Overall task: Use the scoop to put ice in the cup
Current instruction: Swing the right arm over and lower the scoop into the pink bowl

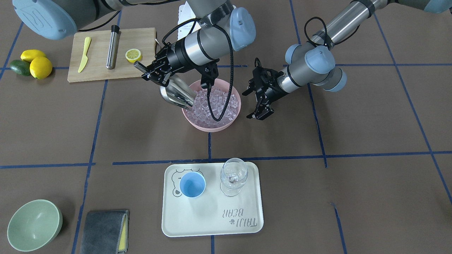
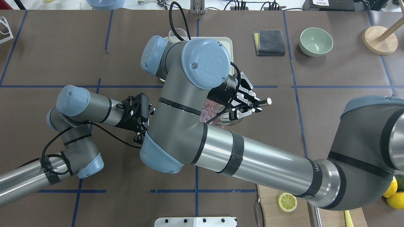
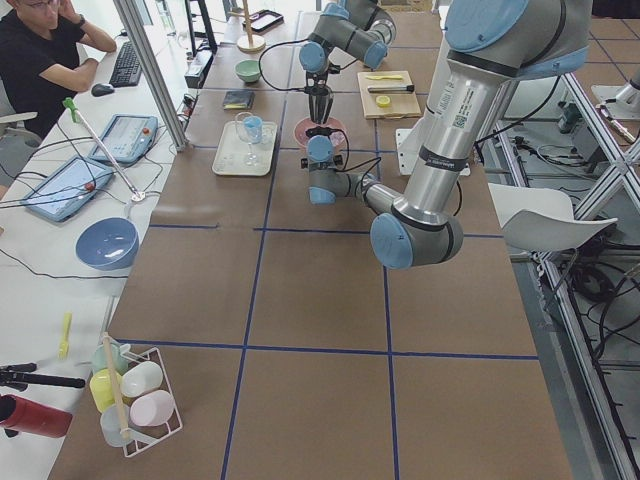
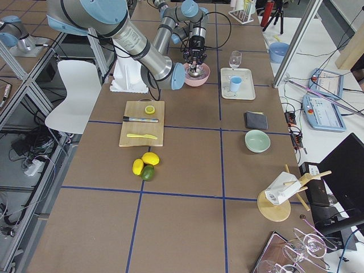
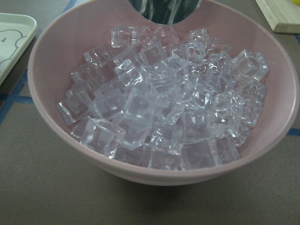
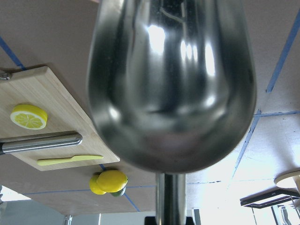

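My right gripper (image 1: 155, 72) is shut on the thin handle of the shiny steel scoop (image 1: 176, 93). The scoop is tilted down, its mouth at the rim of the pink bowl (image 1: 212, 125), against the ice (image 1: 215, 104). The scoop's back fills the right wrist view (image 6: 173, 84), and its edge shows at the top of the left wrist view (image 5: 164, 9). The ice (image 5: 159, 103) is a heap of clear cubes that fills the bowl (image 5: 47, 93). My left gripper (image 1: 259, 106) is open and empty just beside the bowl. The light-blue cup (image 1: 192, 185) stands upright on the white tray (image 1: 212, 218).
A clear wine glass (image 1: 233, 176) stands on the tray beside the cup. A wooden board (image 1: 99, 67) holds a yellow knife, a steel cylinder (image 1: 113, 47) and a lemon half (image 1: 133, 55). Lemons (image 1: 40, 67), a green bowl (image 1: 33, 224) and a grey cloth (image 1: 104, 231) lie further off.
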Controlling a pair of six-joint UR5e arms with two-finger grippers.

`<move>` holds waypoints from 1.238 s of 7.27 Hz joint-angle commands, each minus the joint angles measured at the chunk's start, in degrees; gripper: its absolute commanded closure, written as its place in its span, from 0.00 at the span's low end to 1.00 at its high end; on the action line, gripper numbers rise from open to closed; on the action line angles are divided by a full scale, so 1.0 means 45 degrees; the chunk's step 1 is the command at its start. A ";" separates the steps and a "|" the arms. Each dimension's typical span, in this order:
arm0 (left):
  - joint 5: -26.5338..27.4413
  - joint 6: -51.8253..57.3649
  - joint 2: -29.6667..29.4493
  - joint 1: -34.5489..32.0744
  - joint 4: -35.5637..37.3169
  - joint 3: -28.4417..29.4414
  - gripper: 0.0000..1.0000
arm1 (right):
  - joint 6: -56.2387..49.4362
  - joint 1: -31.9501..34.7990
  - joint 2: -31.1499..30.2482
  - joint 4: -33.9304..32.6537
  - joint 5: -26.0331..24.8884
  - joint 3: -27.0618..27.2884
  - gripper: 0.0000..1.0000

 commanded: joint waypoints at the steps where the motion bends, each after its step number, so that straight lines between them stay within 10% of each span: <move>1: 0.0000 0.0000 -0.0011 0.0000 -0.0021 0.0045 0.00 | -0.0056 -0.0499 0.0007 -0.0046 -0.0509 -0.0246 1.00; 9: 0.0000 0.0000 -0.0031 0.0000 -0.0021 0.0065 0.00 | -0.0055 -0.0971 -0.0246 0.1319 -0.0962 -0.0755 1.00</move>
